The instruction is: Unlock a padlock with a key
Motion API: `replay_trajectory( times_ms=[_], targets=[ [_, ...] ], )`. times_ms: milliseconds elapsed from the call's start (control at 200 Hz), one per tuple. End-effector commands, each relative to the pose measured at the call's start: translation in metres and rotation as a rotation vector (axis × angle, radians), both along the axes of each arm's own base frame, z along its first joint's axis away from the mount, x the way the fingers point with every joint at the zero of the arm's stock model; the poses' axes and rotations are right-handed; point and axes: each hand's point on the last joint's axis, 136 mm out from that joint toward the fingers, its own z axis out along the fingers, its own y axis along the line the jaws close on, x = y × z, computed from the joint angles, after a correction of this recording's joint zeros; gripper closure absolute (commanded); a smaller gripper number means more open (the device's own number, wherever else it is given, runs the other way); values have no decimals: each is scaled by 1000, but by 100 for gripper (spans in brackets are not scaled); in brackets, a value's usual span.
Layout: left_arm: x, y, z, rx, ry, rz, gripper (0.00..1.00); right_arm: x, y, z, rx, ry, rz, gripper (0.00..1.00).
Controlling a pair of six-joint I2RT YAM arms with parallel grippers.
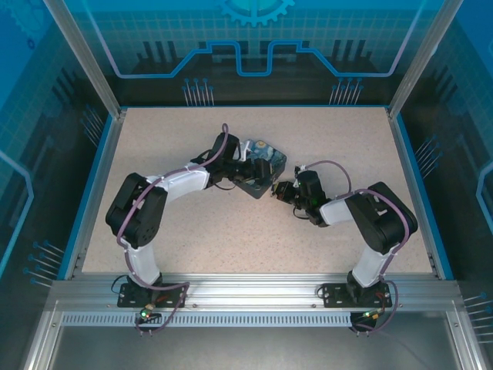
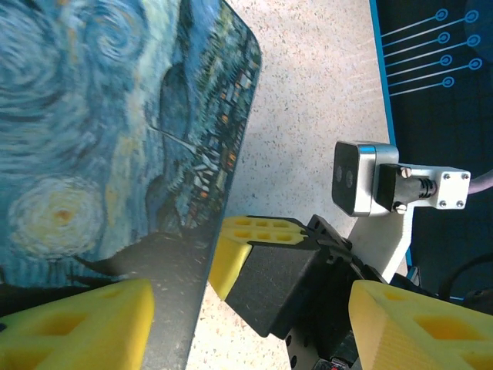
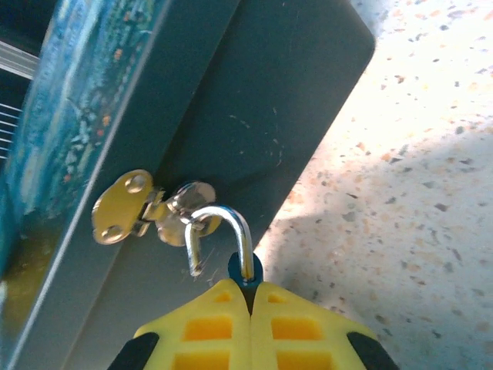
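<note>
The tin (image 2: 92, 116) wears swirling blue and pale yellow paint, with dark grey sides. The padlock (image 3: 235, 227) has a silver shackle, the hasp (image 3: 123, 210) is brass-yellow. The right end effector (image 3: 250, 308) is yellow, the bench (image 1: 347, 146) beige and speckled.

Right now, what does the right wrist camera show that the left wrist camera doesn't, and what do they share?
Right wrist: the padlock's silver loop hooked through a brass latch on the tin's dark side, with the right end effector shut just beneath it. Left wrist: the tin's painted swirl lid, the open left end effector with the lid's edge between its fingers, and the other arm's camera. Both: the tin and the speckled table.
</note>
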Motion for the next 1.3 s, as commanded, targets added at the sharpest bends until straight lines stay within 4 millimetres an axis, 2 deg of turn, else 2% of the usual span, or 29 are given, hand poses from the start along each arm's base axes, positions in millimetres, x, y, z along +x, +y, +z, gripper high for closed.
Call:
replay_trajectory(
  times_ms=[0, 125, 315, 520, 825, 966, 1136, 1296],
  targets=[
    [-7, 5, -20, 41, 27, -12, 31, 2, -7, -9, -111, 37, -14, 97],
    [-14, 11, -37, 66, 55, -2, 31, 3, -14, -15, -202, 65, -25, 97],
    [-20, 16, -50, 83, 81, 2, 31, 8, -17, -2, -133, 12, -43, 96],
    [-23, 18, -55, 90, 92, 8, 31, 21, -18, 10, -59, 2, -106, 97],
    [-25, 20, -59, 94, 104, 15, 31, 41, -37, 6, 47, 46, -350, 97],
    [-24, 19, -60, 90, 103, 18, 31, 47, -39, 9, 85, 38, -400, 98],
    [-19, 20, -49, 71, 86, 22, 31, 34, -55, 26, -65, -2, -378, 97],
    [-12, 30, -33, 75, 56, 31, 30, 12, -60, 35, -169, -17, -249, 96]
  ],
)
